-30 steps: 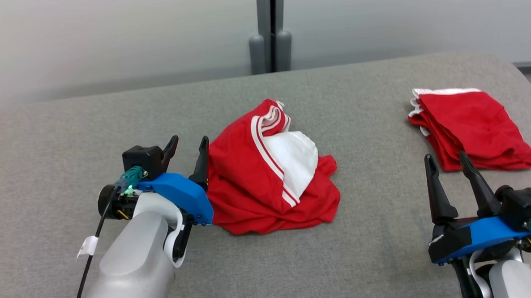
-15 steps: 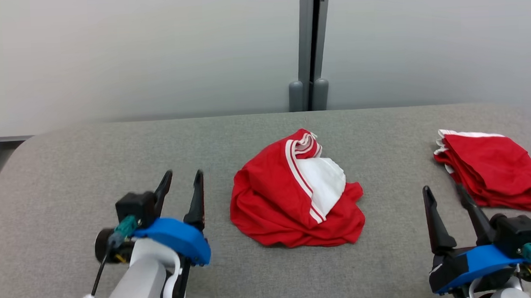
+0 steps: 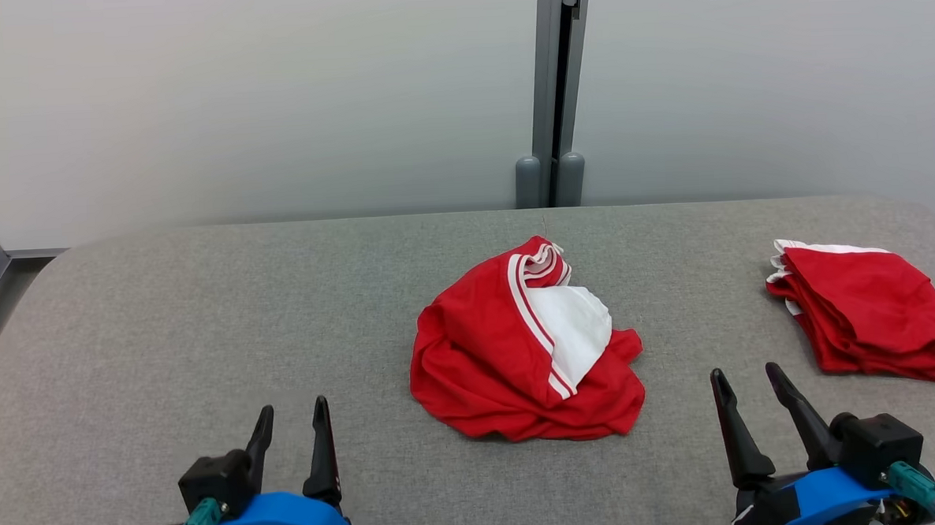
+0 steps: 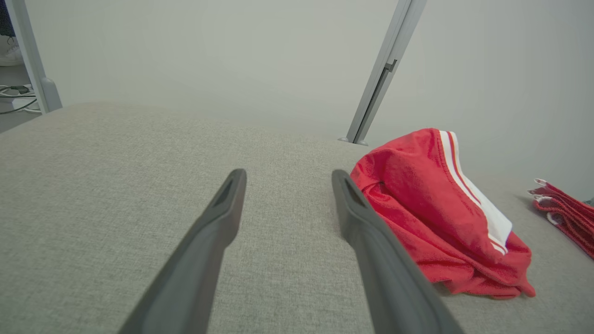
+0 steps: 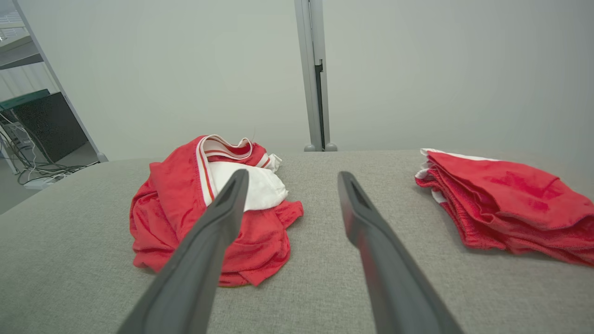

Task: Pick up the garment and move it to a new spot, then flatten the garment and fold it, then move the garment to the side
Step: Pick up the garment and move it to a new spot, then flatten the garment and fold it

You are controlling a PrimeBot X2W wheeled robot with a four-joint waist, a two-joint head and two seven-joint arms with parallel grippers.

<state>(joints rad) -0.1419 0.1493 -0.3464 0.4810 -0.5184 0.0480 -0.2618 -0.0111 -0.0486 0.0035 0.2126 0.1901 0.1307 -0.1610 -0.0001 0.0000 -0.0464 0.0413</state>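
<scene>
Crumpled red garment (image 3: 488, 372) heaped at the middle of the grey table (image 3: 202, 321), folded red pile (image 3: 872, 316) well to its right, left jaws and right jaws spread wide, holding nothing

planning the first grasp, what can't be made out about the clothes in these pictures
Crumpled garment: its shape and lower layers, buried under its own folds, every view.
Folded stack: right corner cut off by the head view's edge; piece count too fine to tell.
Right wrist view: a finger covers the garment's middle.
</scene>
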